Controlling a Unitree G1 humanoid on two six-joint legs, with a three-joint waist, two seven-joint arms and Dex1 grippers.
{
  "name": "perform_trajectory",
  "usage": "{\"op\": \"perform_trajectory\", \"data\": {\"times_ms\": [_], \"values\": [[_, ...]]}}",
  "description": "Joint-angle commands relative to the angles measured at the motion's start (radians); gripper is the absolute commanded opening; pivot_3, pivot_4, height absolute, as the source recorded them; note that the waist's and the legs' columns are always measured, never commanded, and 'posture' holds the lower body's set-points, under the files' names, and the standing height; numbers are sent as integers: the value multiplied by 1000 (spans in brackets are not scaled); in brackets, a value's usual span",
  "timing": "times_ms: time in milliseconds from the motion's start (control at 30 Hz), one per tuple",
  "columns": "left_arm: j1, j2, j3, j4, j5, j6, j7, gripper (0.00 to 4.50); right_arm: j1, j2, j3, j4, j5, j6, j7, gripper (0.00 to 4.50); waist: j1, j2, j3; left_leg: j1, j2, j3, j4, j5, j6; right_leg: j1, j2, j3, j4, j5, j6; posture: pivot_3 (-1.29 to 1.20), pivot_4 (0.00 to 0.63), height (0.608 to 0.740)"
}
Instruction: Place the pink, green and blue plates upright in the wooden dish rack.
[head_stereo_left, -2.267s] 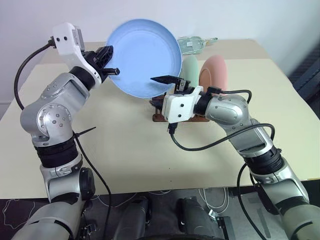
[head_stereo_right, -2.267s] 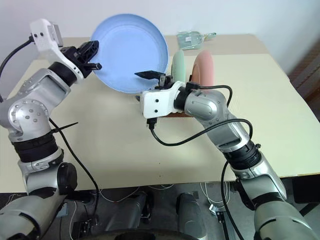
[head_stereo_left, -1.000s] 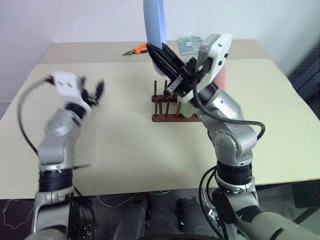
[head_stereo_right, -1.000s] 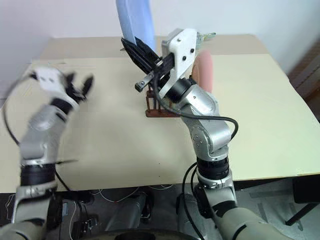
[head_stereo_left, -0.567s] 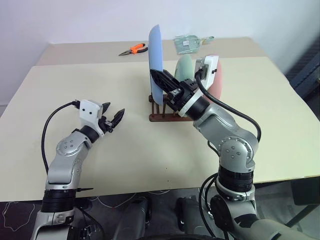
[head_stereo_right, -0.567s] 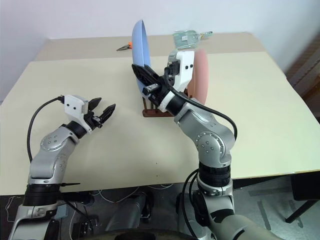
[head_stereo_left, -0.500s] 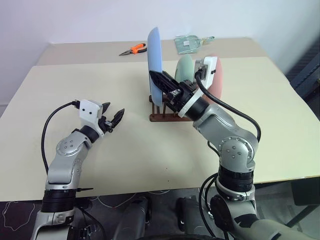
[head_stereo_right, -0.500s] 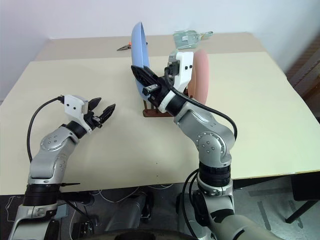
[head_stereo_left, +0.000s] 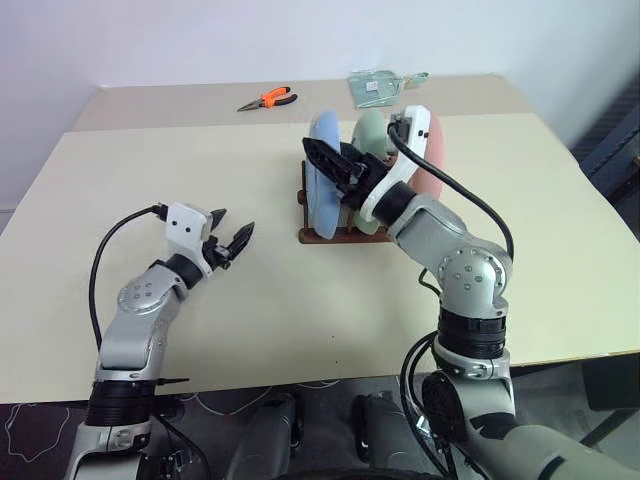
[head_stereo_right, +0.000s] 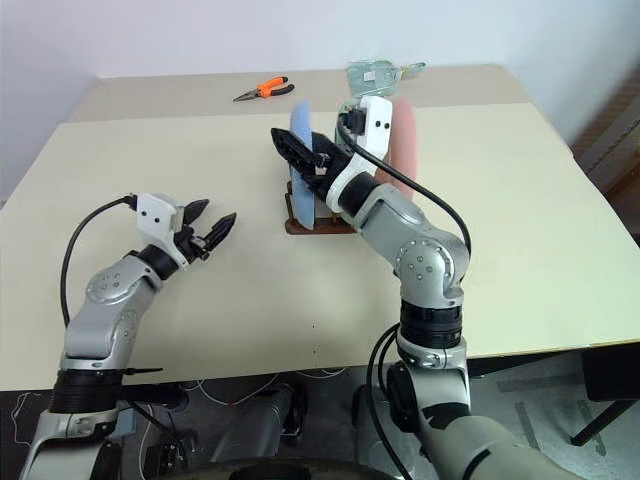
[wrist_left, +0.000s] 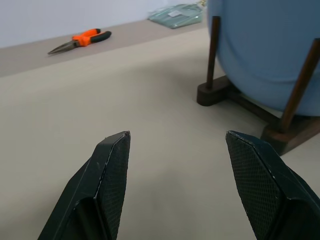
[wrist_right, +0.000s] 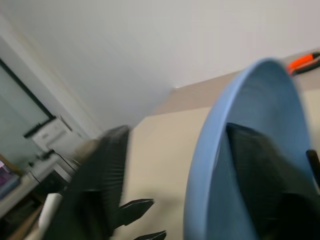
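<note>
The blue plate (head_stereo_left: 322, 188) stands upright between the left-end pegs of the wooden dish rack (head_stereo_left: 322, 237), with the green plate (head_stereo_left: 372, 130) and the pink plate (head_stereo_left: 438, 150) upright to the right of it. My right gripper (head_stereo_left: 326, 160) is open astride the blue plate's rim (wrist_right: 240, 100), one finger on each side. My left gripper (head_stereo_left: 232, 240) is open and empty, low over the table to the left of the rack, pointing at the blue plate (wrist_left: 270, 50) and the rack's pegs (wrist_left: 213, 55).
Orange pliers (head_stereo_left: 265, 98) lie at the far side of the beige table (head_stereo_left: 250, 330), and a clear glass item (head_stereo_left: 385, 86) sits at the back behind the rack. Open tabletop stretches left and right of the rack.
The blue plate has dropped from high above the rack into its left-end slot. My right gripper came down with it and opened. My left gripper let go earlier and sank low on the left.
</note>
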Motion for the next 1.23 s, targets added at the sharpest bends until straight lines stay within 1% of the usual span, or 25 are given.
{"op": "perform_trajectory", "data": {"times_ms": [33, 167, 233, 333, 367, 433, 467, 533, 567, 600, 667, 733, 833, 1000, 1233], "values": [[7, -2, 1, -48, 1, -9, -2, 3120, -47, -47, 50, -81, -27, -21, 51, 3002, 0, 0, 0, 0, 0, 0, 0, 0, 0, 0, 0, 0, 0, 0, 0, 0, 150, 719], [7, -5, -7, -50, 4, -7, -2, 3120, -74, -176, 127, -147, -110, -41, 135, 3002, 1, 0, 0, 0, 0, 0, 0, 0, 0, 0, 0, 0, 0, 0, 0, 0, 150, 719], [2, -5, -7, -48, 2, -5, -2, 3120, -82, -245, 130, -184, -129, -50, 175, 3002, 2, 0, 0, 0, 0, 0, 0, 0, 0, 0, 0, 0, 0, 0, 0, 0, 150, 719], [2, 0, -8, -47, 7, -9, -6, 3120, -49, -405, 112, -267, -170, -103, 291, 3002, 7, 0, 0, -1, 0, 0, 1, 0, 1, 1, -1, -1, -2, 0, 0, 0, 150, 719], [1, 4, -7, -42, 10, -12, -9, 3120, -23, -462, 78, -292, -165, -117, 329, 3002, 9, 0, 0, -1, 0, 0, 2, -1, 1, 1, -1, -1, -2, 0, 0, 0, 150, 719], [0, 5, -8, -40, 15, -12, -8, 3120, 10, -522, 33, -312, -151, -135, 368, 3002, 10, 0, 0, -1, 0, 0, 1, -1, 2, 3, -1, -2, -4, 0, 0, 0, 150, 719], [3, 18, -5, -29, 19, -19, -19, 3120, 54, -581, -35, -322, -129, -128, 405, 3002, 9, 0, 0, -1, 0, 0, 2, -2, 2, 3, -1, -1, -5, 0, 0, 0, 150, 719], [15, 56, -5, 7, 35, -41, -57, 3120, 223, -717, -226, -311, -119, -103, 490, 3002, 24, -1, 0, -1, 0, 0, 2, -2, 3, 4, -1, -2, -6, 0, 0, 0, 150, 719], [22, 77, -13, 24, 49, -57, -82, 3120, 318, -766, -302, -302, -131, -101, 521, 3002, 29, -1, 0, -1, 0, 0, 2, -2, 4, 5, -1, -2, -7, 0, 0, 0, 150, 719], [26, 91, -24, 37, 61, -73, -99, 3120, 398, -790, -352, -291, -136, -109, 545, 3002, 33, -1, 0, -1, 0, 0, 2, -3, 5, 6, -2, -2, -8, -1, -1, 0, 150, 719], [27, 97, -45, 45, 73, -81, -110, 3120, 516, -812, -404, -260, -141, -144, 591, 3002, 30, 0, 0, -1, 0, 0, 1, -4, 5, 6, -3, -1, -9, -2, -3, 0, 150, 719], [23, 95, -54, 46, 74, -78, -120, 3120, 611, -806, -419, -223, -162, -188, 625, 3002, 26, 0, 0, -1, 0, 1, 2, -4, 5, 7, -3, -1, -9, -2, -3, 0, 150, 719], [30, 100, -53, 38, 69, -82, -136, 3120, 673, -772, -389, -155, -225, -268, 613, 3002, 21, 0, 0, 1, 2, 2, 3, -5, 3, 8, -2, -1, -9, -2, -4, 0, 150, 719], [69, 92, -60, -2, 78, -66, -124, 3120, 655, -701, -305, 13, -315, -423, 604, 3002, 24, 0, -1, 1, 2, 2, 3, -4, 4, 8, -2, -1, -9, -2, -4, 0, 150, 719], [113, 86, -58, -40, 87, -51, -100, 3120, 592, -677, -234, 145, -383, -528, 601, 3002, 28, 0, 0, 1, 2, 2, 4, -5, 3, 7, -2, -1, -9, -2, -4, 0, 150, 719]]}}
